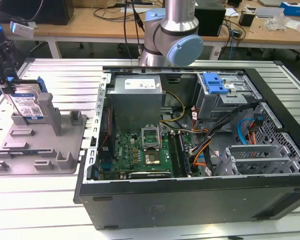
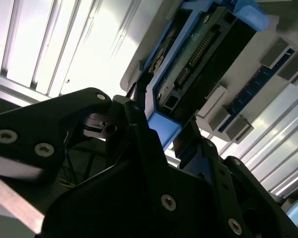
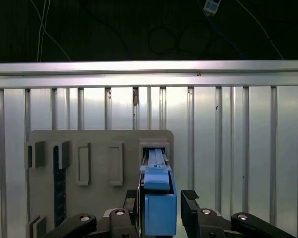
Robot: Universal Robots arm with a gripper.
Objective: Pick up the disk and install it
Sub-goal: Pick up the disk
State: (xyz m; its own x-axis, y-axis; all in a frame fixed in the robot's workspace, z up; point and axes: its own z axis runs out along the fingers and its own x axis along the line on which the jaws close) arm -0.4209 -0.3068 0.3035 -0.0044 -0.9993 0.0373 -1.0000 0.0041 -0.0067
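The disk [image 1: 27, 104] stands on edge, slightly tilted, in a slot of the grey holder plate [image 1: 65, 137] at the exterior view's left. It is silver with a white-and-blue label and a blue frame. My gripper [image 1: 6, 80] is over its top end. In the first wrist view the blue-framed disk [image 3: 159, 208] sits between the black fingers [image 3: 189, 201] of the gripper [image 3: 160, 201], with a thin gap on one side. In the second wrist view the gripper [image 2: 164, 130] straddles the disk's [image 2: 198, 54] blue end. The fingers are open.
An open computer case [image 1: 190, 200] lies to the exterior view's right of the holder. Inside are a mainboard [image 1: 140, 150], a grey power supply box [image 1: 137, 95] and a drive cage with a blue latch [image 1: 215, 82]. The arm's base [image 1: 170, 35] stands behind the case on the ribbed aluminium table [image 3: 238, 148].
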